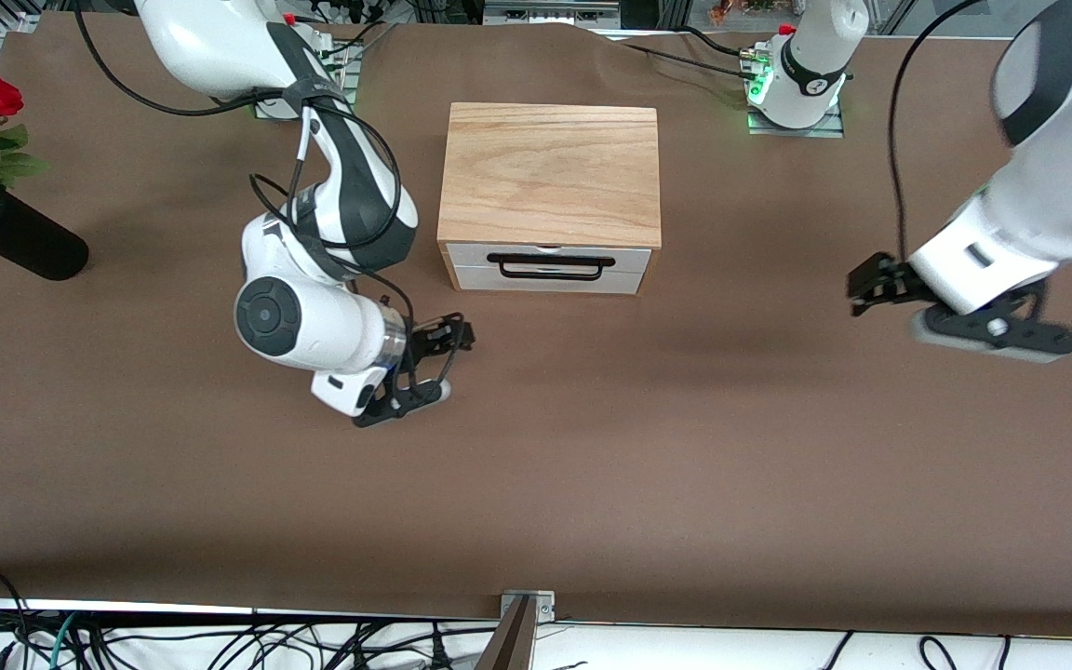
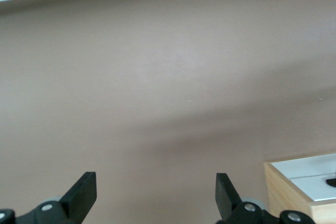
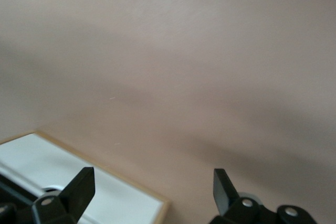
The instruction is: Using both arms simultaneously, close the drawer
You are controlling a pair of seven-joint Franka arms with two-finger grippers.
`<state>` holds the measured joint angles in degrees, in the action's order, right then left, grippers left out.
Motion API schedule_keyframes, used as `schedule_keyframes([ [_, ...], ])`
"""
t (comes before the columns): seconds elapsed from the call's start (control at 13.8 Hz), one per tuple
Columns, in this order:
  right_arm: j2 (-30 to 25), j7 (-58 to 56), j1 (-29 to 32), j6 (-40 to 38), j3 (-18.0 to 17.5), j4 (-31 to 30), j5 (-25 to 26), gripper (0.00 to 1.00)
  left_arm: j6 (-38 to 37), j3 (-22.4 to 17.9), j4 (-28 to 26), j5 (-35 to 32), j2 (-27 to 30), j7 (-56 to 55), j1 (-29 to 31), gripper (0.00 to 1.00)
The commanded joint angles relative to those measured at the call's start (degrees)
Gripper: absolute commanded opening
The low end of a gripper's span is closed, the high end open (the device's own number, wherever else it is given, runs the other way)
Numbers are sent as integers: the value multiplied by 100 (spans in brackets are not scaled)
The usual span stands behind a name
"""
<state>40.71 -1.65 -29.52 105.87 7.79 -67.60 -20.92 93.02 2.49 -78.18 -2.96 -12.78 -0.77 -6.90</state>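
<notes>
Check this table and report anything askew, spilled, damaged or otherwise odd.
Nothing stands out. The small oak-coloured wooden box sits square, its white-fronted drawer with the black wire handle apparently flush. The black cylindrical vase of red roses looks tilted, but nothing is spilled. The left pincer and right pincer are open, holding nothing.

white arms [image 1: 313, 321], grey caps, black cables

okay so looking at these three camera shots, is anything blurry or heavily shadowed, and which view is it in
Front view: the left pincer is smeared by motion blur, while the drawer and the right pincer look sharp; soft shadows fall on the table in front of the drawer. Left wrist view: broad diffuse shadow bands across the table. Right wrist view: similar soft bands, and the drawer's white front looks slightly hazy.
</notes>
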Motion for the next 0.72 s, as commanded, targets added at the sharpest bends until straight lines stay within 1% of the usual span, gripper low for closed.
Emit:
schedule_keyframes([
  [0.0, -116, -685, 8, -93, 450, 54, 185, 100, -56, 41, -407, -126, 390, 16, 206, 100],
  [0.14, -125, -924, -1, -41, 775, 63, 185, 100, -47, 41, -1047, -126, 819, -10, 277, 100],
  [0.22, -160, -899, 17, -23, 838, 54, 194, 100, -47, 41, -1355, -126, 1082, -11, 277, 100],
  [0.29, -221, -890, 86, -23, 856, 46, 203, 100, -30, 41, -1732, -126, 1389, -11, 277, 100],
  [0.36, -335, -890, 218, -23, 847, -7, 203, 100, -21, 41, -1997, -117, 1593, -19, 277, 100],
  [0.43, -501, -890, 367, 3, 838, -146, 203, 100, -47, 50, -2034, -30, 1612, -2, 303, 100],
  [0.51, -781, -907, 577, 152, 821, -391, 203, 100, -73, 41, -1982, 171, 1569, 16, 347, 100],
  [0.58, -1080, -933, 762, 327, 812, -690, 220, 100, -65, 32, -1921, 242, 1507, 68, 356, 100],
  [0.65, -1379, -942, 955, 346, 812, -936, 307, 100, -65, 50, -1842, 243, 1472, 69, 348, 100],
])
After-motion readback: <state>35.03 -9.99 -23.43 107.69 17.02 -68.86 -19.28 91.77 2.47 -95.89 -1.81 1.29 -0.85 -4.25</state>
